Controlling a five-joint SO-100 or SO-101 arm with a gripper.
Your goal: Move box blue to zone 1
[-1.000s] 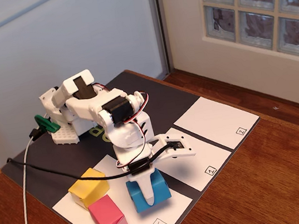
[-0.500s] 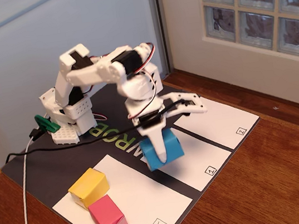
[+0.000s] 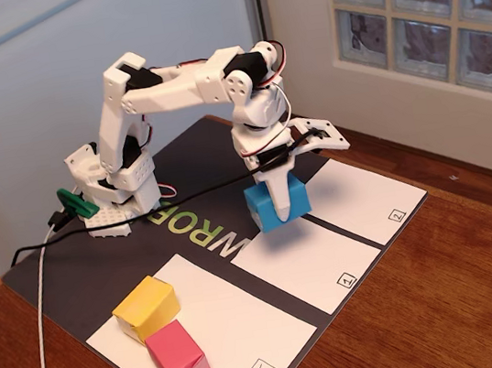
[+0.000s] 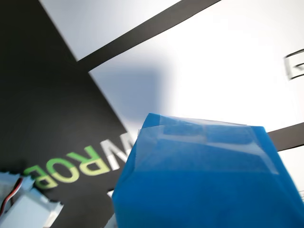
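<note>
Nearest me in the fixed view, the pink box [image 3: 179, 359] and yellow box [image 3: 145, 307] sit touching on the Home panel [image 3: 250, 331]. Beyond, right, I see zone 1 [image 3: 304, 263] bare. Above its far edge, off the tabletop [image 3: 464, 281], hangs the box blue [image 3: 277, 203], a bright, paper-wrapped cuboid with taped seams, with the claw [image 3: 278, 199] clamped on it. Zone 2 [image 3: 359, 199] lies farthest right.

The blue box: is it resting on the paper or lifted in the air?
Lifted. In the fixed view the blue box hangs in the gripper, its shadow lying apart on zone 1 below.
</note>
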